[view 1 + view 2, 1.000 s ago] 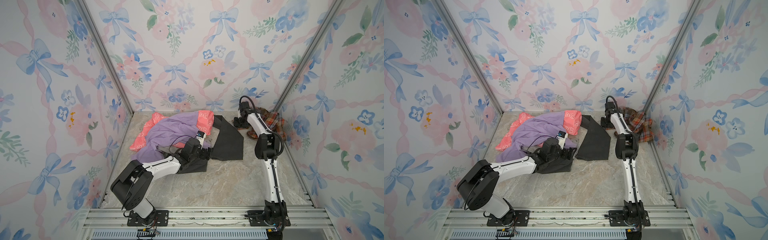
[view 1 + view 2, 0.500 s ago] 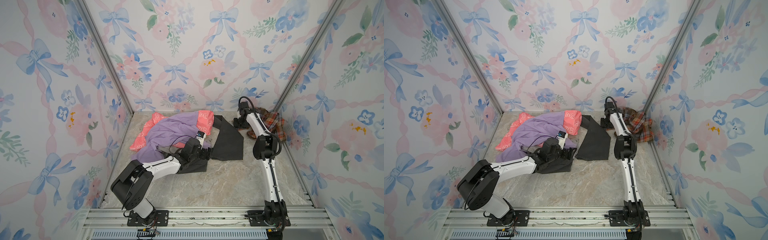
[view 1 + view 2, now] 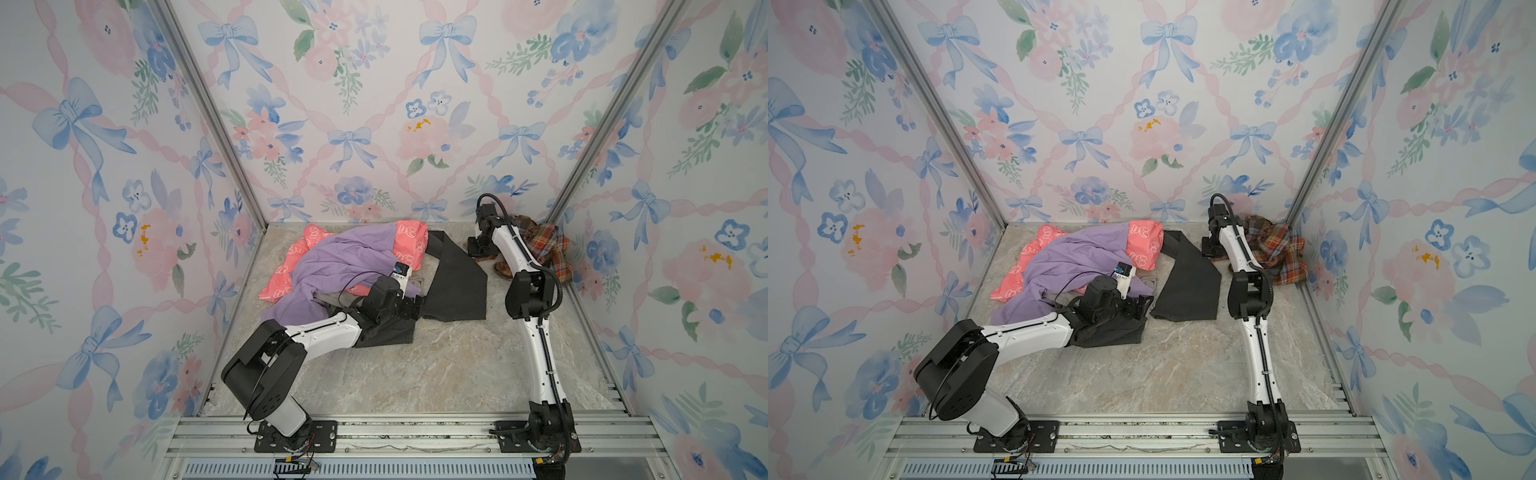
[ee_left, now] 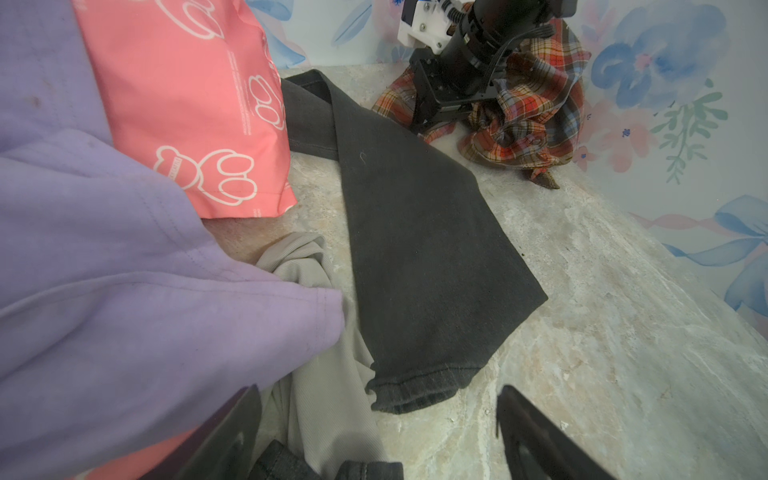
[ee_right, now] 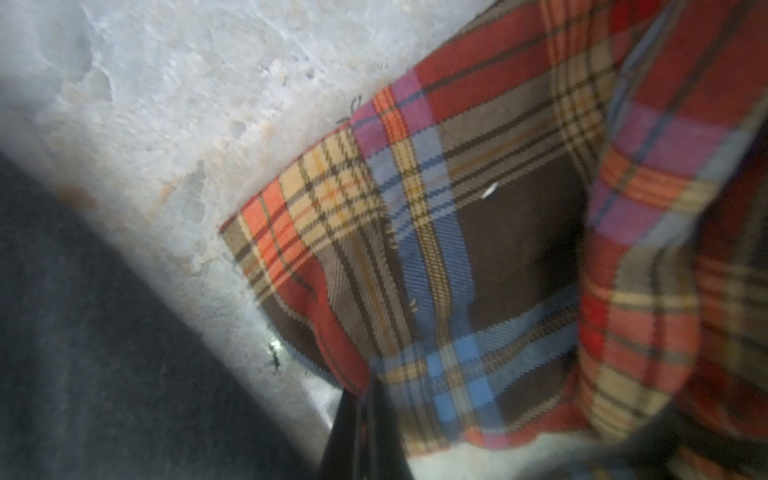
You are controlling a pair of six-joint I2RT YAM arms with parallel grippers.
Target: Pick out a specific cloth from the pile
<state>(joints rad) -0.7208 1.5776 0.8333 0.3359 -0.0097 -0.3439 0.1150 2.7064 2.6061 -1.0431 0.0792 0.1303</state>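
Right claw [image 5: 361, 399] pinched shut on plaid shirt [image 5: 478, 249] hem, left claw [image 4: 376, 395] wide open, empty, beside clothes pile [image 3: 340, 266].

On my feed the plaid shirt [image 5: 478, 257] checks orange-red, brown, blue and cream. I see a plain lilac garment [image 3: 340, 266], a coral-pink garment [image 3: 409, 243] with white prints, a dark grey garment [image 3: 455, 282], a seemingly beige garment [image 4: 328, 399], and a marbled grey-beige worktop [image 3: 436, 365].
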